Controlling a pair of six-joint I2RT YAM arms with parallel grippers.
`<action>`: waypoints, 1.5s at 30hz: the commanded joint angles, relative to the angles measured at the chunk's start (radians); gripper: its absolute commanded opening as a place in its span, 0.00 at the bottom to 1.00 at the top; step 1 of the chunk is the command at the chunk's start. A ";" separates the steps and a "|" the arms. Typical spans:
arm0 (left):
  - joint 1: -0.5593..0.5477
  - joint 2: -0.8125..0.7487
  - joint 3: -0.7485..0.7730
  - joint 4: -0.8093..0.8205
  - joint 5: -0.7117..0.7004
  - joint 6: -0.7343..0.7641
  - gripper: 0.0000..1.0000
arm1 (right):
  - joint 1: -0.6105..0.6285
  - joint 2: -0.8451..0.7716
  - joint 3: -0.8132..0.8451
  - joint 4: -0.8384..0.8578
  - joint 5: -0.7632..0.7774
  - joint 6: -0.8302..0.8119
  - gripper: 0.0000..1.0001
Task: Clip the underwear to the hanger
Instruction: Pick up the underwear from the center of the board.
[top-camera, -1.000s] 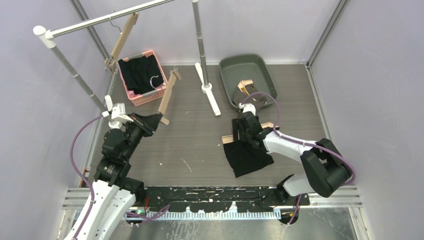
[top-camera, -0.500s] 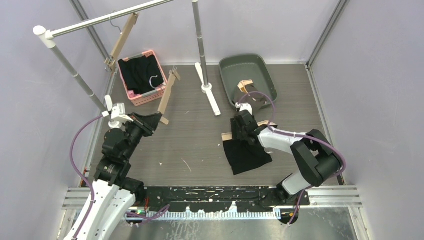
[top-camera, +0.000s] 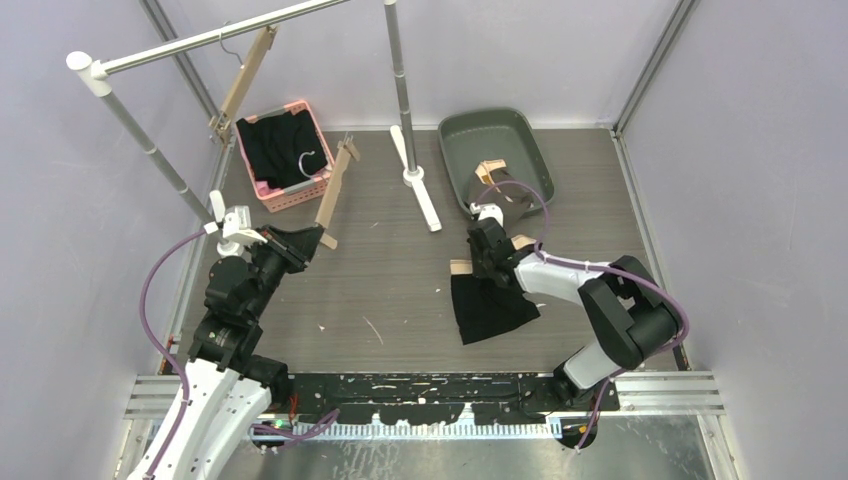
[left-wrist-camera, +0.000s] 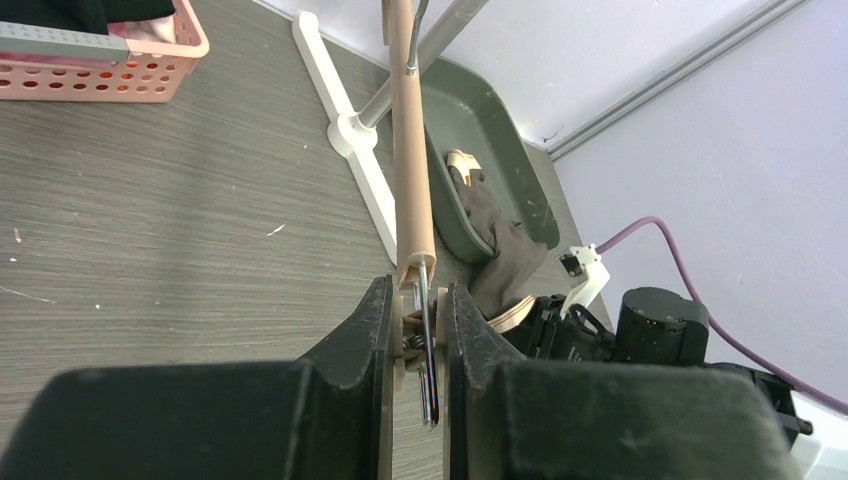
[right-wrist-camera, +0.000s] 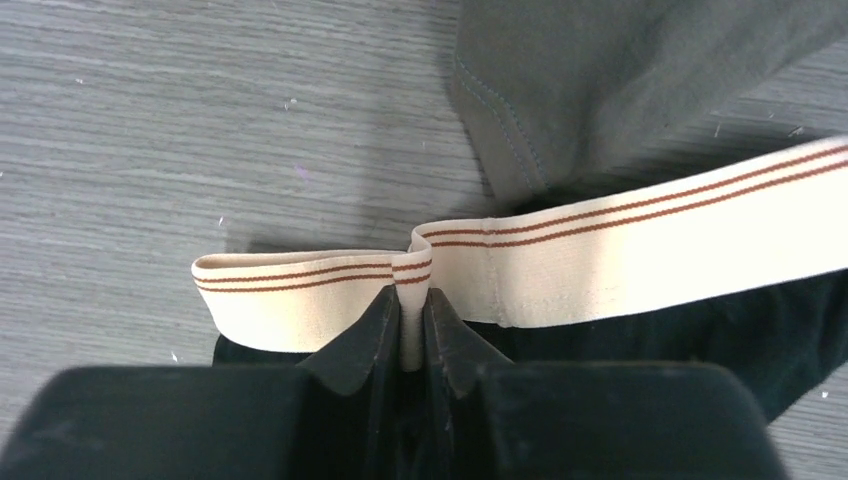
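The wooden clip hanger (top-camera: 335, 192) stands tilted over the left of the table, metal hook (top-camera: 309, 160) at the middle of its bar. My left gripper (top-camera: 318, 238) is shut on the clip (left-wrist-camera: 425, 340) at its near end, squeezing the clip's two wooden arms; the bar (left-wrist-camera: 413, 150) runs away from the fingers. The black underwear (top-camera: 490, 305) lies on the table right of centre. My right gripper (top-camera: 487, 265) is shut on a pinched fold of its cream waistband (right-wrist-camera: 600, 250) with brown stripes, near the band's left end; the black cloth (right-wrist-camera: 700, 330) trails beneath.
A pink basket (top-camera: 283, 155) of black garments sits at the back left. A green tray (top-camera: 497, 150) holding another garment is at the back right; grey cloth (right-wrist-camera: 620, 80) lies just beyond the waistband. A clothes rack's pole (top-camera: 400, 90) and foot (top-camera: 420, 195) stand between them, and a second hanger (top-camera: 245, 75) hangs on the rail.
My right gripper has closed on the waistband and shifted slightly toward the back, drawing the underwear with it. The left arm and the hanger have not moved.
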 joint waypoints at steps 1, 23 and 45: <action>-0.001 -0.002 0.013 0.066 -0.004 0.015 0.00 | -0.002 -0.070 -0.052 0.002 -0.030 -0.008 0.13; -0.002 0.029 -0.084 0.324 0.128 -0.087 0.00 | -0.001 -0.211 -0.116 0.478 -0.584 0.006 0.01; -0.001 0.130 -0.133 0.504 0.129 -0.151 0.00 | 0.026 -0.026 0.102 0.613 -0.790 0.188 0.01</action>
